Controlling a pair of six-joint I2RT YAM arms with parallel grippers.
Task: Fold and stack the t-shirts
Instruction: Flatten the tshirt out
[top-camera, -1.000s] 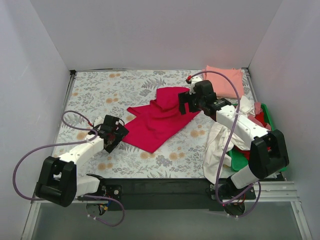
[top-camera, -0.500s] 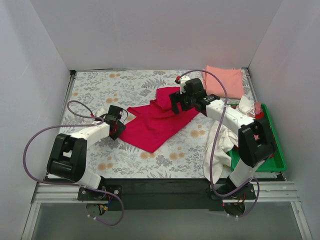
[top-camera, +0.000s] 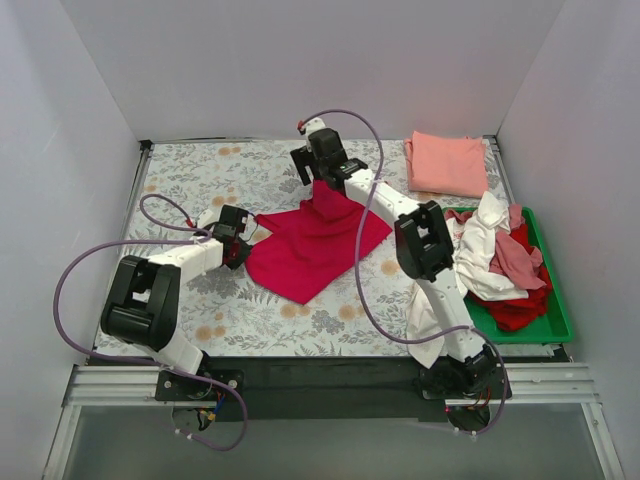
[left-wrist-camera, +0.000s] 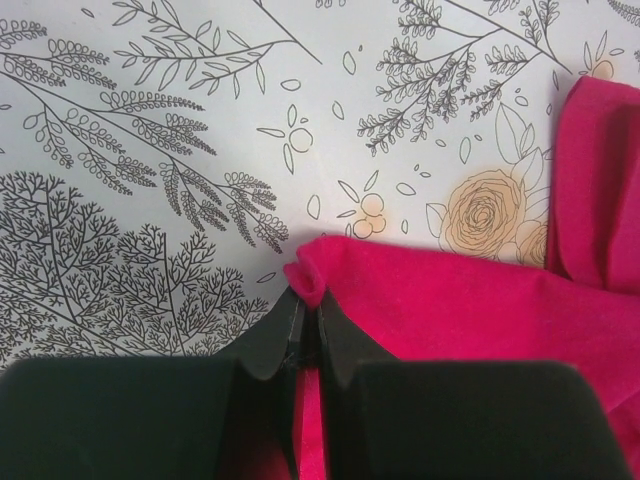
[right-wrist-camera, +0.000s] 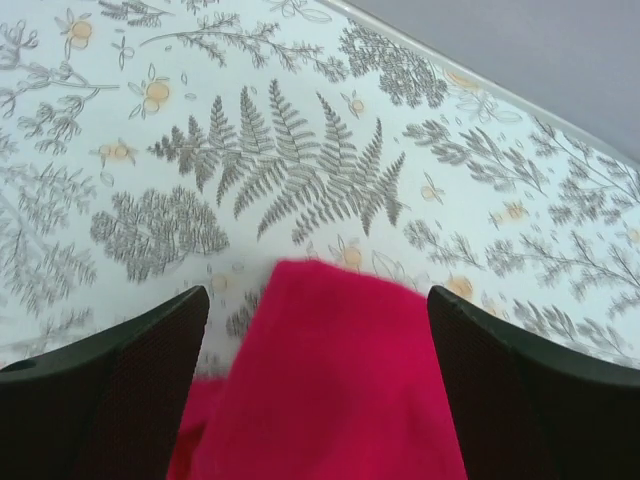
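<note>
The large crimson-red t-shirt lies crumpled in the middle of the floral table. My left gripper is at its left corner, shut on a pinch of the crimson cloth; in the left wrist view the left gripper has its jaws pressed together on that fold. My right gripper is over the shirt's raised far end. It stands open, and the crimson cloth lies between its wide-apart fingers. A folded salmon-pink t-shirt lies at the back right.
A green tray at the right edge holds a heap of white, pink and red shirts. More white cloth hangs beside the right arm's base. White walls close in the table on three sides.
My left gripper moved to the shirt's left corner and closed on it. The right arm swung left and away to the shirt's far end, staying open.
</note>
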